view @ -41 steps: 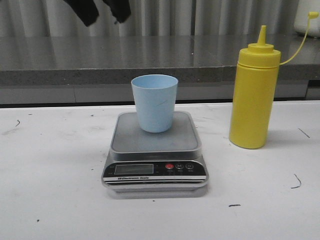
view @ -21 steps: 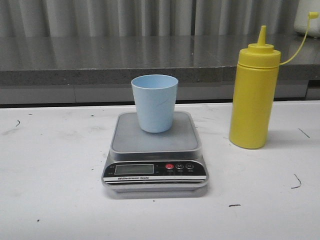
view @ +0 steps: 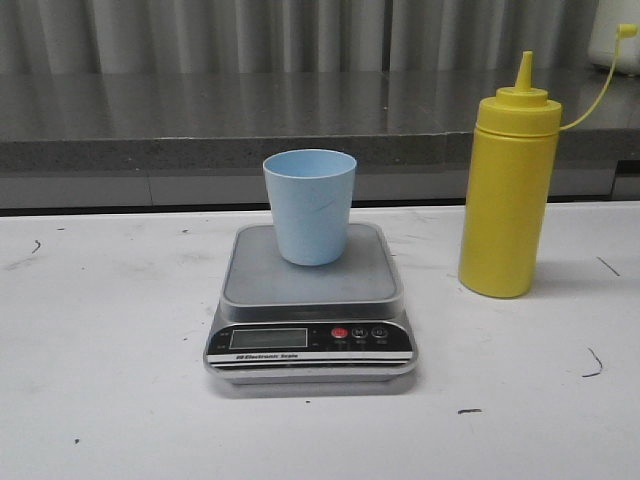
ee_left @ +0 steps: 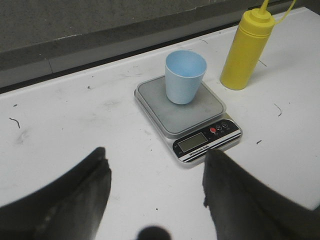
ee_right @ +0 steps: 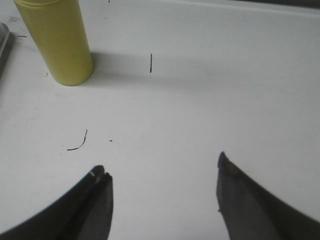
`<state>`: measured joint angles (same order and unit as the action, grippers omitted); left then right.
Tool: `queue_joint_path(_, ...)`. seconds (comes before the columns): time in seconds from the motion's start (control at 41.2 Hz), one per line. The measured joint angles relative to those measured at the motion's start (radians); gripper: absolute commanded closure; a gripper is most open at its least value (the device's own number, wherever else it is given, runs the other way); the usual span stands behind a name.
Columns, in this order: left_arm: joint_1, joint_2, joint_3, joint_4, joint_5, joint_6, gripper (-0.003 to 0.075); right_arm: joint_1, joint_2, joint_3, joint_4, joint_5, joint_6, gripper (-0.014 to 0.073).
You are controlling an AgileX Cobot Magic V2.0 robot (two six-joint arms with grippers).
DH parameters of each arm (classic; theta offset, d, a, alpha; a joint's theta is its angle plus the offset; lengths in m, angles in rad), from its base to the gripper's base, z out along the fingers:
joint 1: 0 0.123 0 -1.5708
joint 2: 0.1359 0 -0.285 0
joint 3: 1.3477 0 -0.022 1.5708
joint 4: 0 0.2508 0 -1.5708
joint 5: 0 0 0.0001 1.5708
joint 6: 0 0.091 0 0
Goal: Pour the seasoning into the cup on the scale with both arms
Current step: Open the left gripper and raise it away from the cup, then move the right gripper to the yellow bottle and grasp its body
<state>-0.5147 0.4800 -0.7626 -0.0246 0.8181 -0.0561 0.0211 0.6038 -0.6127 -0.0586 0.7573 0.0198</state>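
On my counter [view: 110, 400] the scale [view: 310, 305] sits at the centre of the frame, its display panel at the lower edge. The cup [view: 309, 205] stands upright on its platform, toward the upper part. The seasoning [view: 507, 195] stands upright at the right of the frame, apart from the scale.

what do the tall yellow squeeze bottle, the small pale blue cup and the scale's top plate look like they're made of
Tall yellow squeeze bottle: likely soft plastic, opaque with a dull sheen, moulded cone nozzle and thin tethered cap.
Small pale blue cup: probably thin plastic, matte, even colour, faint scuff on its wall.
Scale's top plate: looks like brushed steel, grey with a soft glare; the front panel seems glossy black plastic.
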Motion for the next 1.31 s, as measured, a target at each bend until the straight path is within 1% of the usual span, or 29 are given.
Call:
queue_joint_path(0.388,0.000,0.000,0.000,0.013,-0.008,0.000,0.0313,0.000,0.000,0.000,0.008,0.000,0.000,0.0118)
queue_joint_path(0.485,0.000,0.000,0.000,0.013,-0.008,-0.002,0.0313,0.002,0.004,0.000,0.031,-0.006,0.000,0.0118)
queue_joint_path(0.534,0.000,0.000,0.000,0.013,-0.008,0.000,0.0313,0.020,0.016,0.000,0.040,-0.012,-0.002,0.0112)
queue_joint_path(0.582,0.000,0.000,0.000,0.013,-0.008,0.000,0.0313,0.040,0.025,0.000,0.042,-0.024,-0.007,0.0085)
queue_joint_path(0.679,0.000,0.000,0.000,0.013,-0.009,0.000,0.0313,0.101,0.058,0.000,0.042,-0.050,-0.025,-0.0015)
queue_joint_path(0.849,0.000,0.000,0.000,0.013,-0.009,0.000,0.0313,0.188,0.137,0.000,0.059,-0.118,-0.052,0.0001)
queue_joint_path(1.043,0.000,0.000,0.000,0.013,-0.009,0.000,0.0313,0.229,0.266,0.000,0.140,-0.260,-0.053,0.0001)
queue_joint_path(1.14,0.000,0.000,0.000,0.013,-0.009,0.000,0.0313,0.238,0.343,0.021,0.158,-0.405,-0.053,0.0001)
queue_joint_path(1.31,0.000,0.000,0.000,0.013,-0.009,0.000,0.0313,0.280,0.465,0.124,0.175,-0.700,-0.053,0.0001)
